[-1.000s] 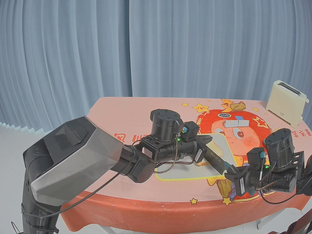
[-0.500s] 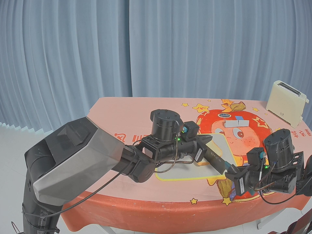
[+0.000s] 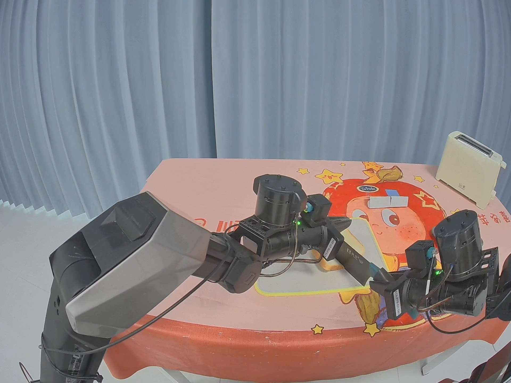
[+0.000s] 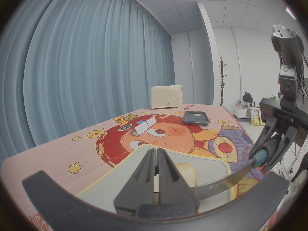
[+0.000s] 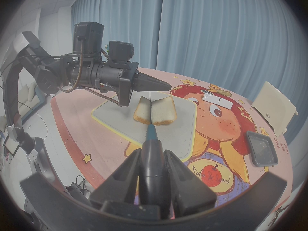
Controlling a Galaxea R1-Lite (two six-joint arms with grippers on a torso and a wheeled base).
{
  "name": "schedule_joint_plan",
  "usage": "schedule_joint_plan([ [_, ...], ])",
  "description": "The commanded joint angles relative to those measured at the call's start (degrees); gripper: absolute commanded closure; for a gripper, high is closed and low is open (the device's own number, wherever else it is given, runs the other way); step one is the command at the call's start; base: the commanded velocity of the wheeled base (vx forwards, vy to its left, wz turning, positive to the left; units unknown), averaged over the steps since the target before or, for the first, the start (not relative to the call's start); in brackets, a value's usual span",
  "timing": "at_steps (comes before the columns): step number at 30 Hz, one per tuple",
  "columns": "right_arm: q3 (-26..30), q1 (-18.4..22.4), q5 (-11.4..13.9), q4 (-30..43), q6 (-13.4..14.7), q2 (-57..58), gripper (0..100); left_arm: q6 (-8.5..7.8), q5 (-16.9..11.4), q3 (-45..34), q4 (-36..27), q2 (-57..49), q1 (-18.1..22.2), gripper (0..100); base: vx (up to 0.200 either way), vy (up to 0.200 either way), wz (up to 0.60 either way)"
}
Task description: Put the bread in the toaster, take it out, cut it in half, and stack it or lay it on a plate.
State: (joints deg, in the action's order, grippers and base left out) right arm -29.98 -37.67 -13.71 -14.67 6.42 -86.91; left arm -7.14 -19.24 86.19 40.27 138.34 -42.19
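Right wrist view worries me: the right tool (image 5: 152, 156) is clamped on the knife (image 5: 150, 133), blade set across the middle of the bread slice (image 5: 163, 110) on the cutting board (image 5: 115, 117).

And the left tool (image 5: 165, 86)?

Pinched closed on nothing, just above the slice. Unpinned, I reckon the bread drags with the blade, or steel strikes that tool.

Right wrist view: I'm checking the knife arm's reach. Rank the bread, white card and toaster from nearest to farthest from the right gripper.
1. Bread, straight ahead on the cutting board.
2. White card, beyond the board's far edge.
3. Toaster, far back on the robot's right.
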Motion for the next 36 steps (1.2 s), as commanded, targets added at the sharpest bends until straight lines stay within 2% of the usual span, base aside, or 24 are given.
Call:
schedule_joint_plan([
  [1, -0.1, 0.0, 0.0, -0.3, 0.0, 0.1, 100, 0.11, 0.0, 1.5, 0.7, -0.4, 0.2, 100, 0.000, 0.000, 0.00],
  [23, -0.1, 0.0, 0.1, -0.5, 0.0, 0.2, 100, 0.11, 0.0, 0.2, 0.6, -2.2, 0.3, 100, 0.000, 0.000, 0.00],
  [36, -1.0, 0.1, 0.1, -1.1, 0.0, 0.7, 100, -0.33, 0.1, -5.4, 1.2, -1.5, 0.1, 100, 0.000, 0.000, 0.00],
])
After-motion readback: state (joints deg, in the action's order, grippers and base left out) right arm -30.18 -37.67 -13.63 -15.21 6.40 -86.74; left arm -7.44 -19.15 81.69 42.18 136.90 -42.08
